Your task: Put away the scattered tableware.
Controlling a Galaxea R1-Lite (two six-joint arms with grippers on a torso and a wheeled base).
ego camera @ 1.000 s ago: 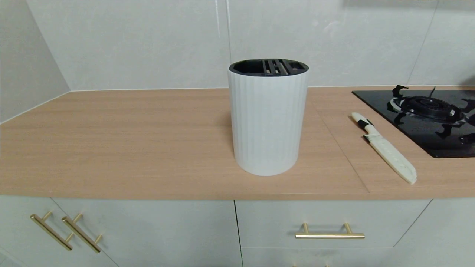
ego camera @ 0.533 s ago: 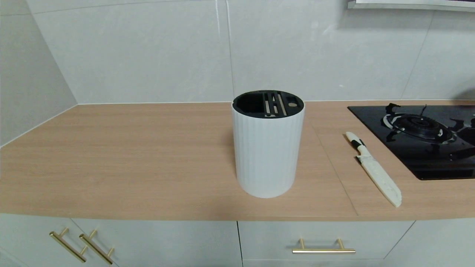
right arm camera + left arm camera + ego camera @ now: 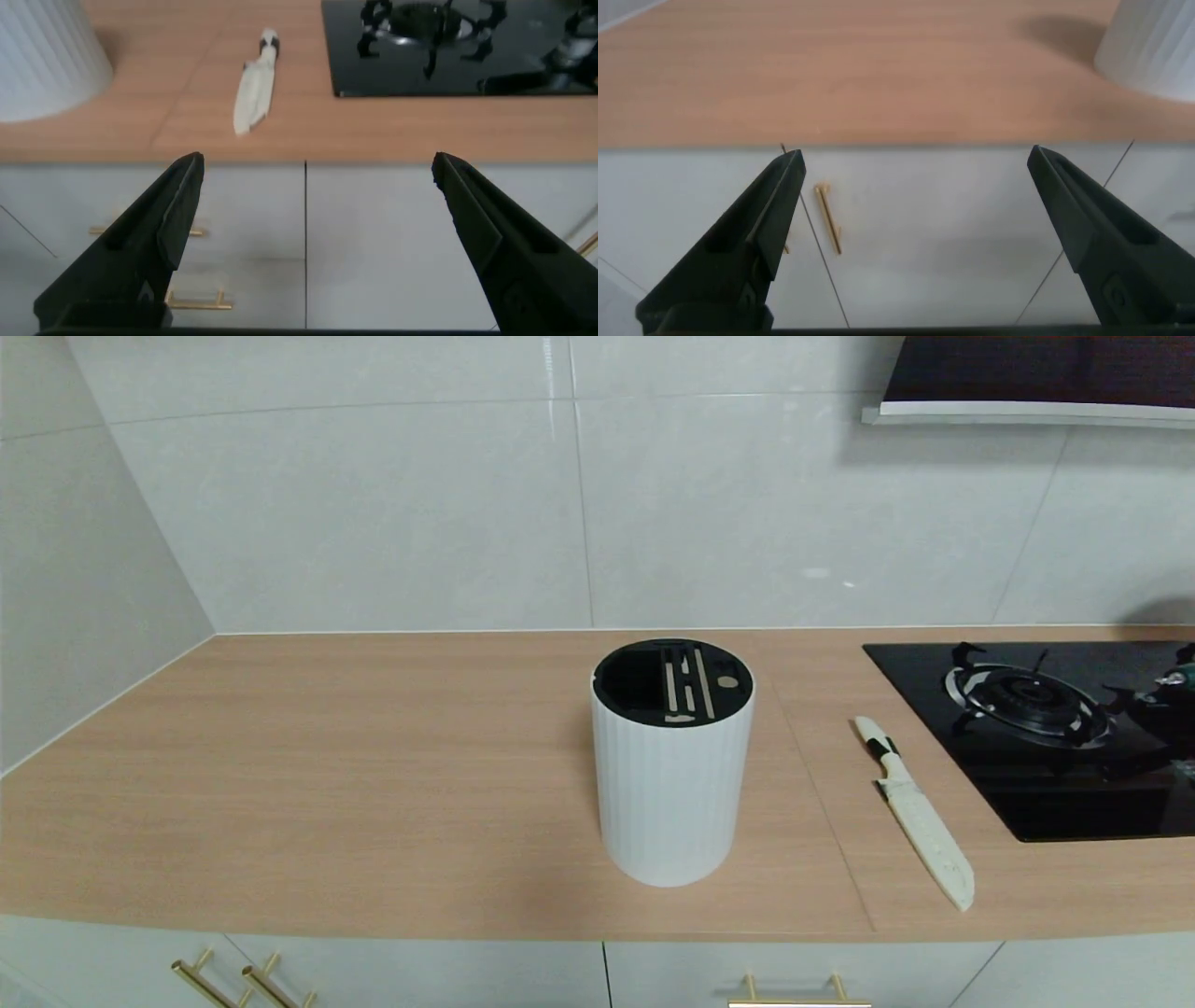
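My left jaws and my right jaws are both spread wide, pinching nothing, level with the pale cabinet fronts [image 3: 392, 243] below the counter [image 3: 327, 756] edge. The knife [image 3: 913, 809] lies flat on the counter between the white ribbed holder [image 3: 672, 784] and the black hob [image 3: 1036, 775], apart from both, its tip toward me.

the left gripper [image 3: 915, 157] has two matte black fingers [image 3: 738, 247], each a long wedge, broad at the base and narrowing to a blunt, squared tip, with a flat inner face and a bevelled edge catching a little light. the right gripper [image 3: 318, 161] is of the same build: two plain black wedge fingers [image 3: 505, 243], smooth-faced, with slightly paler grey edges.
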